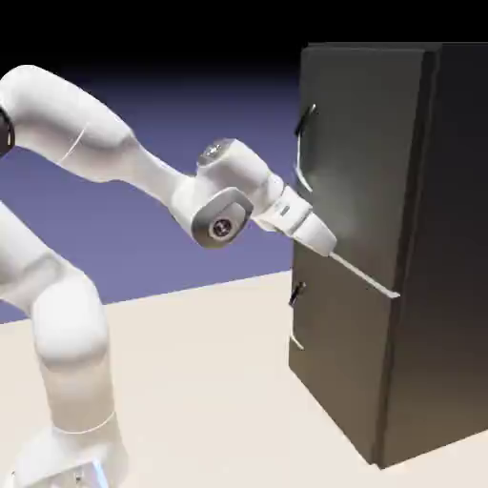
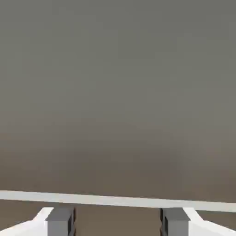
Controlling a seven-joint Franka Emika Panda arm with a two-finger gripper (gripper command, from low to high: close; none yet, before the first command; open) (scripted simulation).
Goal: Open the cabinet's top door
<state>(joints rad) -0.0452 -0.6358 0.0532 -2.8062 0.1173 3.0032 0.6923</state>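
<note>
No readable text, label, brand, number or sign shows anywhere, neither on the cabinet (image 1: 400, 238) nor on the white arm (image 1: 105, 152) in the exterior view, nor on the grey surface filling the hand view.

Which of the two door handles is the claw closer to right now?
The smaller handle on the lower door; the claw sits above it, while the long curved silver-edged bar handle on the taller top door is higher.
</note>
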